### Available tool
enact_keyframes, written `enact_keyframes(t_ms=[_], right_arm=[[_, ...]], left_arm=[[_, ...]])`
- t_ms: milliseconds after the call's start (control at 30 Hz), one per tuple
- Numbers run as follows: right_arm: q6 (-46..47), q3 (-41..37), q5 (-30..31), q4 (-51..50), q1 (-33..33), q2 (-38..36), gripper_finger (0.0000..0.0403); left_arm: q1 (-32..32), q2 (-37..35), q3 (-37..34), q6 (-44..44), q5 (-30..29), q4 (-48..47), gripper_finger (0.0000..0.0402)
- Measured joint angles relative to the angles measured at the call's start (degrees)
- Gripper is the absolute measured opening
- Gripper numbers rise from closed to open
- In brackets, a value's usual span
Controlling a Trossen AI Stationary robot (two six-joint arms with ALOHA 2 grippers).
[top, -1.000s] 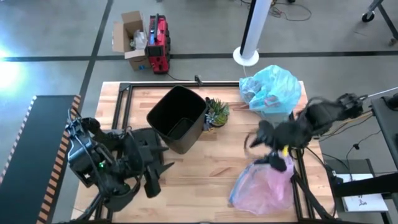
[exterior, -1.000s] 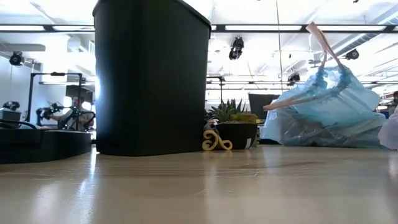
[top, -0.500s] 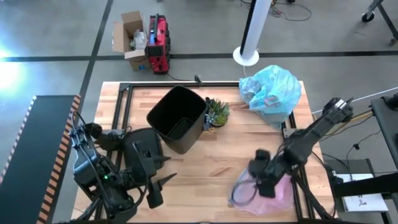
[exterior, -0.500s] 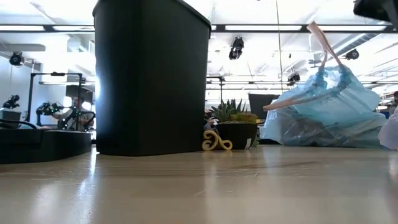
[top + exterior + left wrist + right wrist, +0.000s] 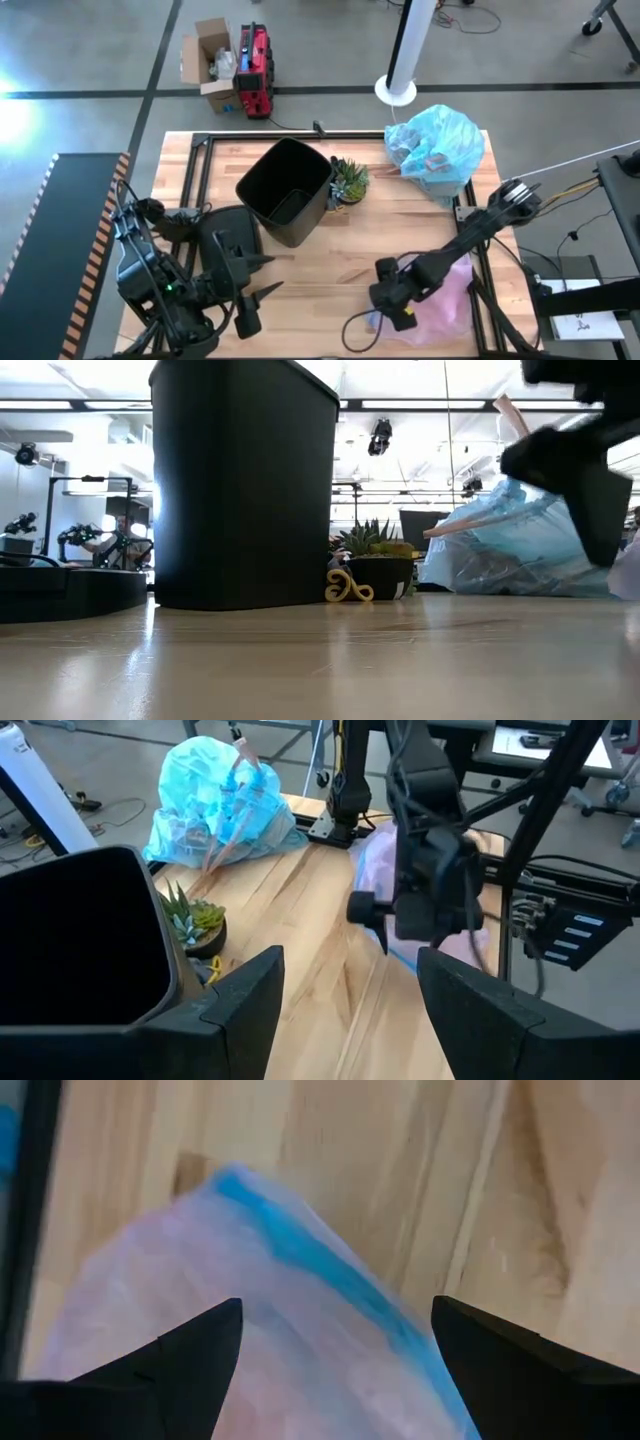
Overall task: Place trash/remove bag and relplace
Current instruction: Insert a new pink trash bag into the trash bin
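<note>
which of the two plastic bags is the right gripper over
The pink bag at the table's near right edge; the right gripper hangs open above it. The blue bag, stuffed full, sits at the far right corner.

Potted plant [image 5: 349, 181] beside black bin [image 5: 286, 191]

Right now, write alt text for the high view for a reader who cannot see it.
The right gripper hangs open over the pink bag's left edge on a wooden table. The left gripper waits open beside an empty black bin; a plant and a filled blue bag sit behind.
</note>
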Motion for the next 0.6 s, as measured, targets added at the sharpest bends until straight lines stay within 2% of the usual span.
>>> enact_keyframes(t_ms=[133, 233, 333, 433, 467, 600], right_arm=[[-3.10, 0.51, -1.48, -0.61, -0.85, 3.52, 0.0279], [-3.13, 2.23, -1.41, -1.39, -1.60, 4.45, 0.0224], [-3.18, 3.69, -1.27, -3.10, -1.80, 4.62, 0.0139], [-3.55, 5.34, -1.64, -4.91, -2.13, 3.60, 0.0033], [-3.65, 6.18, -1.50, -6.16, -2.40, 2.67, 0.0018], [-2.41, 13.03, 3.12, -10.81, -2.84, -2.38, 0.0005]], left_arm=[[-0.04, 0.00, 0.00, -0.02, 1.48, 0.02, 0.0216], [-0.17, 0.00, 0.00, -0.02, 1.51, 0.02, 0.0220], [-0.37, -0.10, 0.00, 0.00, 2.58, 0.00, 0.0221], [-0.57, -0.75, 0.00, -0.06, 3.94, -0.24, 0.0218], [-0.74, -1.23, 0.00, -0.24, 4.07, -0.50, 0.0217], [-1.20, -3.44, 0.00, -1.90, 3.97, -2.84, 0.0214]])
